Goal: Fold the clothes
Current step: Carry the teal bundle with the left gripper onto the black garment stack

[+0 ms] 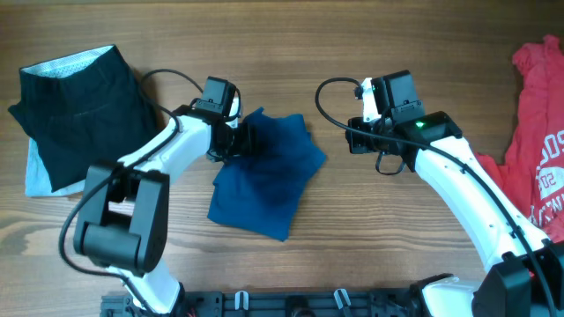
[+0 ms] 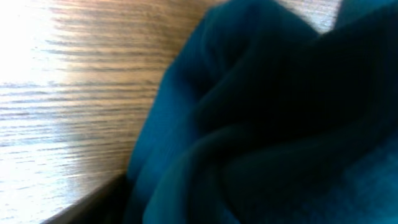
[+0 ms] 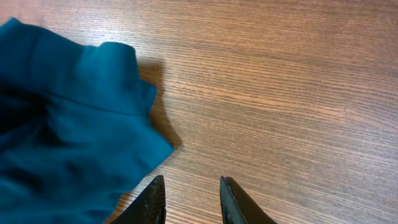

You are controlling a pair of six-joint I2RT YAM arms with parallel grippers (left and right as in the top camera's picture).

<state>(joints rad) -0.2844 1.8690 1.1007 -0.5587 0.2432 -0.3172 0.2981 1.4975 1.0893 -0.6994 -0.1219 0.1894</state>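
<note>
Ok, the wood-grain bench [image 1: 352, 229] shows in every view. The blue shirt [image 1: 264, 180] lies crumpled mid-bench. A black garment [image 1: 84, 114] sits far left on a pale cloth [image 1: 35, 176], and a red T-shirt [image 1: 538, 132] is at the right edge. The left pincer [image 1: 238, 141] is at the shirt's left edge. Overhead hides its jaws, and its wrist view shows mostly blue cloth and a strip of wood, but they're still well open, though I can't tell if they're closing or have a grip. The right wrist view shows what overhead doesn't: the right pincer [image 3: 191, 185] is slightly parted and empty, over bare wood near the shirt's right corner.
</note>
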